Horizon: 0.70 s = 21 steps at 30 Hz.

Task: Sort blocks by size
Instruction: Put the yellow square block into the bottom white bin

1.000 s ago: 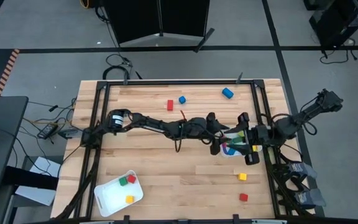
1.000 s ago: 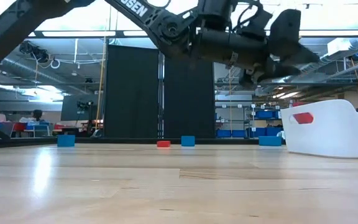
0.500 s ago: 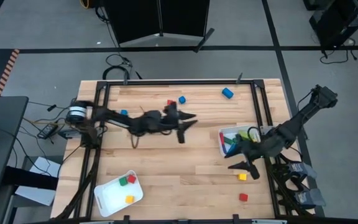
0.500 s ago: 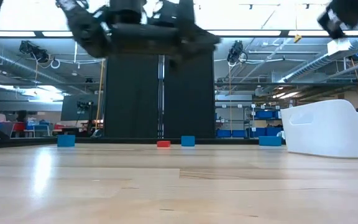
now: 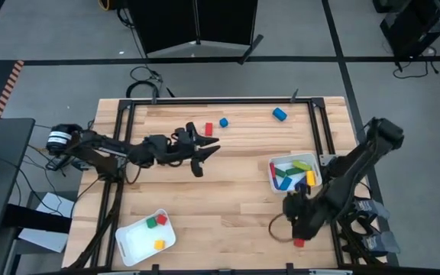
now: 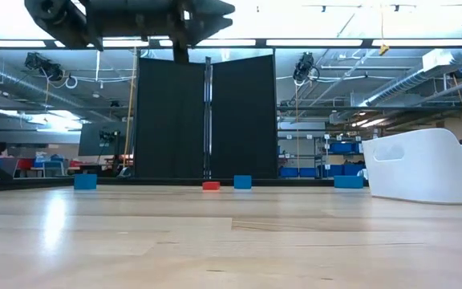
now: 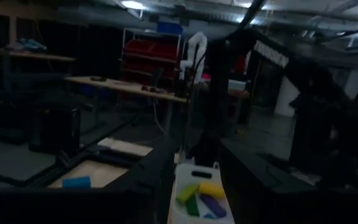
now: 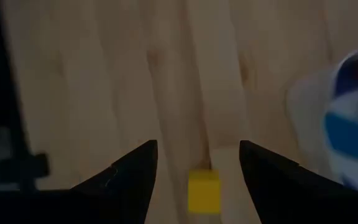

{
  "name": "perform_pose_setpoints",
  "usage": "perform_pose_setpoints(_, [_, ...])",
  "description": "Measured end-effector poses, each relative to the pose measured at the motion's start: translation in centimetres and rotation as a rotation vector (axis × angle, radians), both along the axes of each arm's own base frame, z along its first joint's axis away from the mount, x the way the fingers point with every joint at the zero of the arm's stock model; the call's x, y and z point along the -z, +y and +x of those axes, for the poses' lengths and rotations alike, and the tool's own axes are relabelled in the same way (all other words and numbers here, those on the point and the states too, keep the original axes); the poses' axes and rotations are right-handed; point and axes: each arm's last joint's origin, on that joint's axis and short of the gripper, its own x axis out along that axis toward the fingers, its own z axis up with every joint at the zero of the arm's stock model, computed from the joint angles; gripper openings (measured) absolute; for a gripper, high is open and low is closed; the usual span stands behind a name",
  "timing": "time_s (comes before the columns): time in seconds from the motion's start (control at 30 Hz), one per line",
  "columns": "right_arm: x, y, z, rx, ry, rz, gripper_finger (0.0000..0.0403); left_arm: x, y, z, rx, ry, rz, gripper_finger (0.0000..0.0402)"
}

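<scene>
Up top, looking straight down, the left gripper [image 5: 202,151] hung over the back half of the table with its fingers spread and nothing in them. My guess is it was lining up on the loose blocks nearby: a red block [image 5: 209,128], a blue block [image 5: 224,122] and a blue cylinder [image 5: 279,114], so three loose ones back there. The right gripper [image 5: 297,219] was low near the front right, above a yellow cube [image 5: 299,242]. There were two white trays. The front-left tray [image 5: 132,243] held three little cubes, one red, one green and one yellow. The right tray [image 5: 273,169] held the longer pieces in a jumble I couldn't count, which looked to me like small ones in one tray and big ones in the other.

From table level I counted one red and what looked like three blue pieces in a row at the far edge, so the arm may have hidden one from above. The big white tray wall [image 6: 423,164] was on the right, with the left arm overhead.

The left wrist camera showed its own fingers apart and empty, with the right tray beyond them holding yellow, green and purple pieces.

The right wrist camera showed the jaws parted with a yellow cube [image 8: 203,191] sitting on the wood between them, not pinched yet. That looked like a one-cube pickup about to happen.
</scene>
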Motion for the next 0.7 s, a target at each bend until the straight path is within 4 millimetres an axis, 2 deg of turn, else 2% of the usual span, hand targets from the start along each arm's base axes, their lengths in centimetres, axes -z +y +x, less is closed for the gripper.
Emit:
perform_pose_setpoints(0.17, [2.6,2.6,-0.7,0.04,0.134,-0.092,0.0255,-1.6,-0.9,-1.3,0.028,0.002,0.031,0.0133])
perform_pose_setpoints(0.3, [3.6,3.5,-1.5,0.074,0.167,-0.131,0.027,-3.1,-1.6,-2.7,0.051,-0.01,0.052,0.0133])
perform_pose_setpoints(0.47, [4.9,3.6,-1.9,0.1,0.18,-0.149,0.0276,-4.8,-2.3,-5.0,0.066,-0.001,0.08,0.0133])
perform_pose_setpoints(0.7, [7.0,2.8,-2.5,0.109,0.193,-0.143,0.0276,-6.5,-3.5,-8.2,0.062,0.008,0.119,0.0133])
